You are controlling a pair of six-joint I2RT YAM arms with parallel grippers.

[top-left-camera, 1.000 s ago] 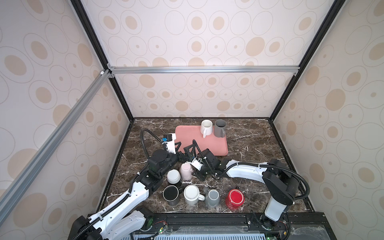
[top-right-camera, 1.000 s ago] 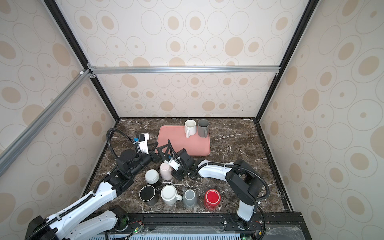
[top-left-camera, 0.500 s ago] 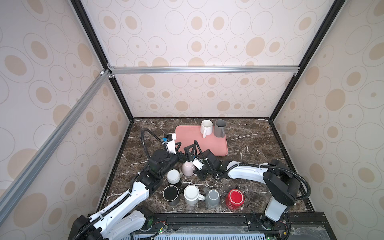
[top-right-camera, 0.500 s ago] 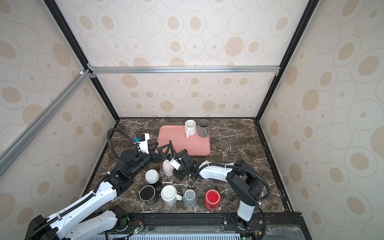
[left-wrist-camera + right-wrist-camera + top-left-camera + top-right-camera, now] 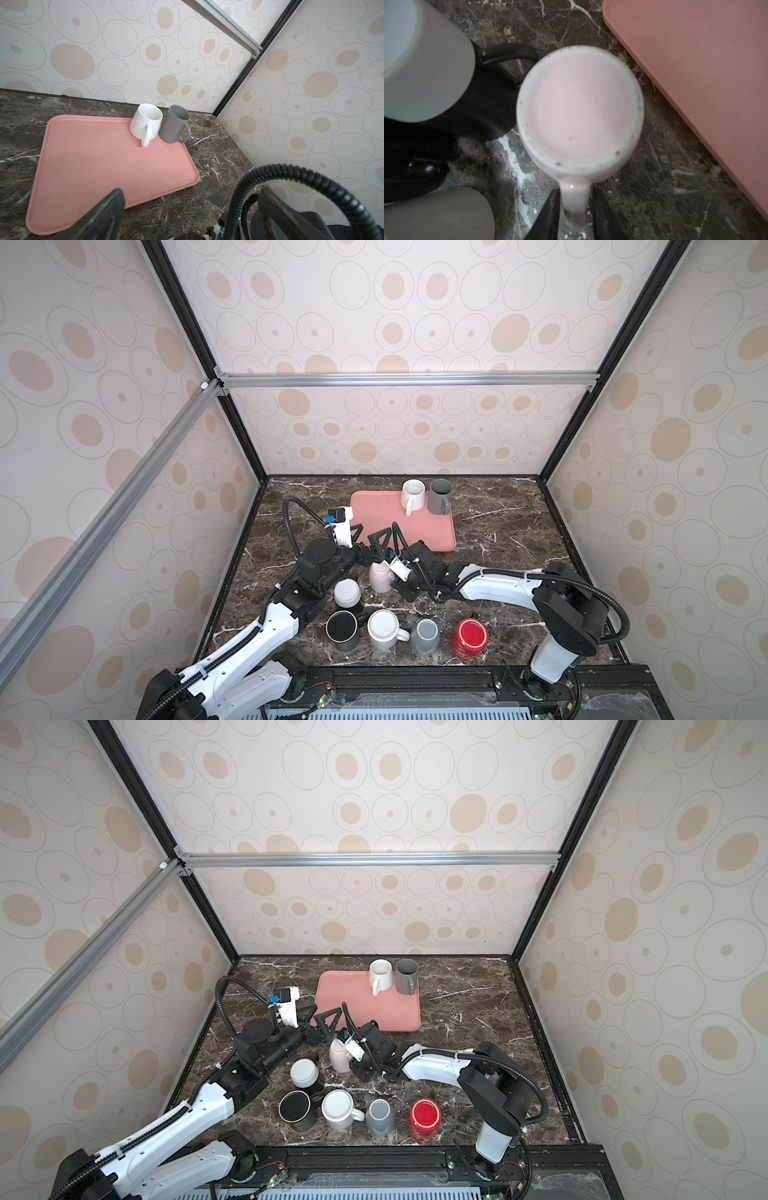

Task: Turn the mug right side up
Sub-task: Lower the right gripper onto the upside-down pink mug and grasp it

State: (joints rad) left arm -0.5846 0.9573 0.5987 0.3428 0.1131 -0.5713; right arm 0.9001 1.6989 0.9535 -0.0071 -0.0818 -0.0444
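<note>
Since a second ago the right pincer [image 5: 575, 197] and pink mug [image 5: 579, 108] have edged toward the tray [image 5: 695, 62]. Its fingers flank the handle; whether they pinch it, I cannot tell. Mug stands upside down on the counter [image 5: 654, 166]. Left pincer [image 5: 189, 207] is spread wide, empty.

The left arm [image 5: 253, 637] is wearing glossy white shells over its long links, with chunky black housings sitting at the joints. A black ribbed cable [image 5: 286, 518] is running from it to a white camera block [image 5: 343, 531], which is carrying a small blue plug [image 5: 332, 514]. The right arm [image 5: 496, 585] is showing the same white-and-black scheme, with a black hose [image 5: 621, 614] arching beside its rounded black joint. The left gripper [image 5: 368, 534] is sporting black, open-framed triangular fingers [image 5: 380, 540].
</note>
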